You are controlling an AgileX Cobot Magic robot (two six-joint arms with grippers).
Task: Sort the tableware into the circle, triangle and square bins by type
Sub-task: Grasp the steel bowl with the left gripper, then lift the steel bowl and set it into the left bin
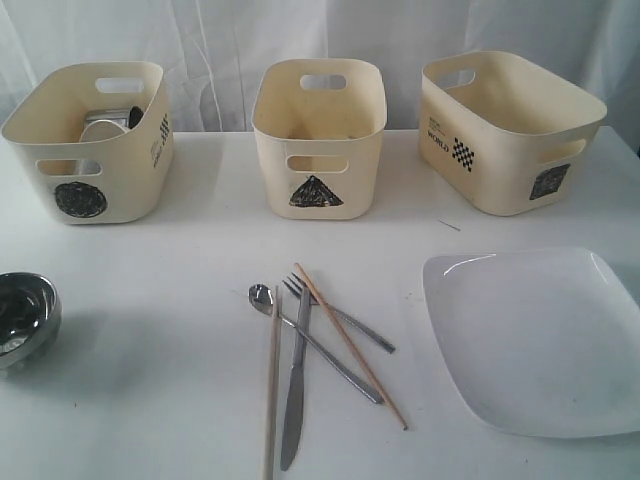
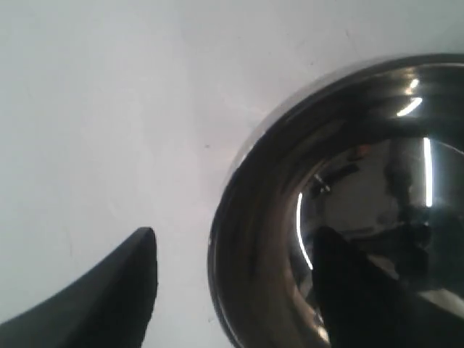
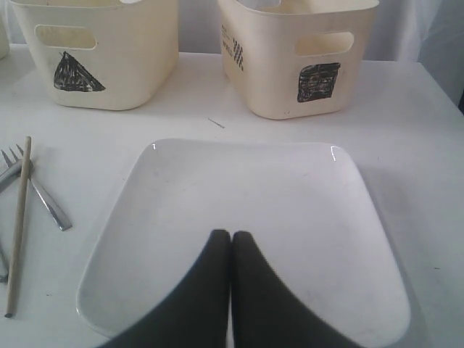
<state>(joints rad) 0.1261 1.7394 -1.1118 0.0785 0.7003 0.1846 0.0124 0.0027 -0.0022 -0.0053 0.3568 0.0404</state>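
At the far left the circle bin (image 1: 60, 140) stands with steel visible inside. Nearer, at the tabletop's left edge, sits the steel bowl (image 1: 22, 312). It is upright with its mouth up, and being round it has no long axis to line up with.

The left hand (image 2: 235, 239) has its fingers apart, straddling the bowl's rim with one finger outside the wall and one inside. It looks set for a rim pinch. To do that well, I would sink the fingers further down the wall before closing. Polished steel is likely to slip, so lift straight up to keep the bowl level.

Farther right is the triangle bin (image 1: 318, 150), with the cutlery in front of it:
- **Spoon (image 1: 315, 345) and fork (image 1: 340, 315):** heads point far-left and handles run near-right.
- **Knife (image 1: 295, 390):** lies roughly near-to-far.
- **Chopsticks (image 1: 350, 345):** they cross the pile, one beside the knife and one slanting right.

To the right lies the white plate (image 1: 540, 340), flat on the tabletop. The right hand (image 3: 230, 235) is above it with its fingers pressed together, holding nothing. The square bin (image 1: 500, 150) stands beyond.
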